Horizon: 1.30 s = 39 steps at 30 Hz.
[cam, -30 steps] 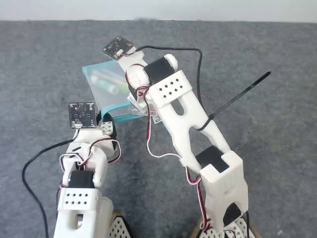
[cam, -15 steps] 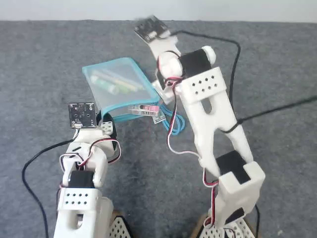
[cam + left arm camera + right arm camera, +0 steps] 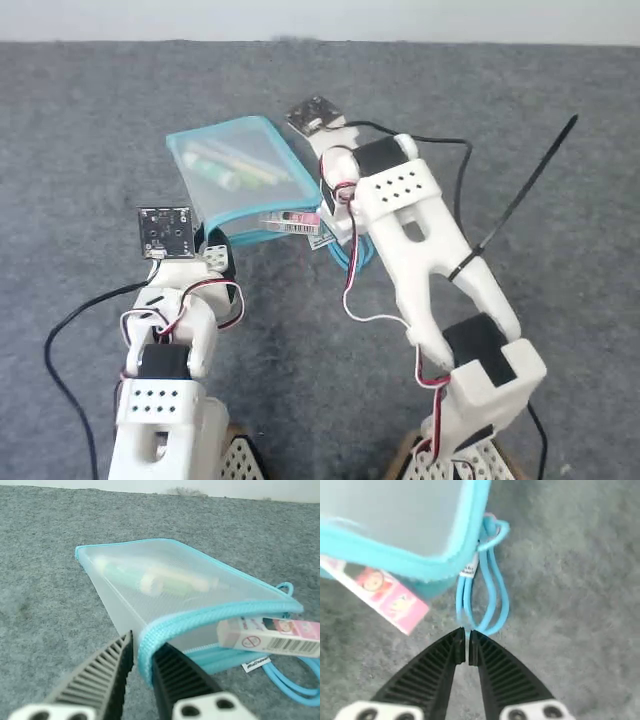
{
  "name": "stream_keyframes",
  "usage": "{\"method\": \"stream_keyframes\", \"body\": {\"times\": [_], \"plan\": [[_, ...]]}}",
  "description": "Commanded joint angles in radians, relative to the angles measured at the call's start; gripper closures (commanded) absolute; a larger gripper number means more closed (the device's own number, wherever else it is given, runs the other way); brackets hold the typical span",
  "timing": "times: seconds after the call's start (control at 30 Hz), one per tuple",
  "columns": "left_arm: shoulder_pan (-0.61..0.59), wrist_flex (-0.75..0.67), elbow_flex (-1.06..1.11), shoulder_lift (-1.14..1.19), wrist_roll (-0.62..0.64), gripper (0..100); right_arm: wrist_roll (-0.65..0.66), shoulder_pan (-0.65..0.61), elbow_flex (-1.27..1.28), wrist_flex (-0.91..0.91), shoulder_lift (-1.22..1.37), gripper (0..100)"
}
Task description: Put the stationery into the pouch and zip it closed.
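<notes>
Pouch, eraser jutting from mouth, grey carpet

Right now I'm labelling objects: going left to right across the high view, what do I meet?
First the wrist camera board → eraser at the pouch mouth → blue cord loop → black cable tie.

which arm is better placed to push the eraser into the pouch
Right, probably. The left claw grips the pouch at its open edge, steadying it; the right claw is shut on nothing near the eraser, so it could push.
</notes>
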Motion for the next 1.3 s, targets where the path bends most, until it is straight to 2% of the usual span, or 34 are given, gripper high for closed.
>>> {"method": "stream_keyframes", "body": {"times": [0.0, 0.17, 0.37, 0.53, 0.67, 0.8, 1.03, 1.1, 1.27], "plan": [[0.011, -0.025, -0.027, -0.003, -0.005, 99, -0.028, -0.074, -0.005, -0.05, -0.079, 99.1], [0.011, -0.023, -0.027, -0.003, -0.005, 99, -0.051, -0.127, -0.009, -0.111, -0.082, 99.1], [0.011, -0.021, -0.027, -0.003, -0.005, 99, -0.058, -0.125, -0.017, -0.202, -0.093, 99.1], [0.011, -0.021, -0.027, -0.003, -0.005, 99, -0.06, -0.054, -0.02, -0.127, -0.209, 99.1], [0.011, -0.023, -0.027, -0.003, -0.005, 99, -0.057, 0.033, 0.095, -0.094, -0.374, 99.1], [0.008, -0.021, -0.031, -0.003, -0.005, 99, -0.051, 0.068, 0.391, -0.277, -0.506, 99.0], [0.002, -0.009, -0.047, -0.005, -0.005, 99, -0.049, 0.07, 0.844, -0.806, -0.568, 99.0], [0.002, 0.055, -0.093, -0.006, -0.003, 99, -0.049, 0.082, 0.899, -0.86, -0.568, 99.0], [0.0, 0.345, -0.231, -0.135, -0.005, 99, -0.049, 0.105, 0.925, -0.863, -0.567, 99.0]]}}
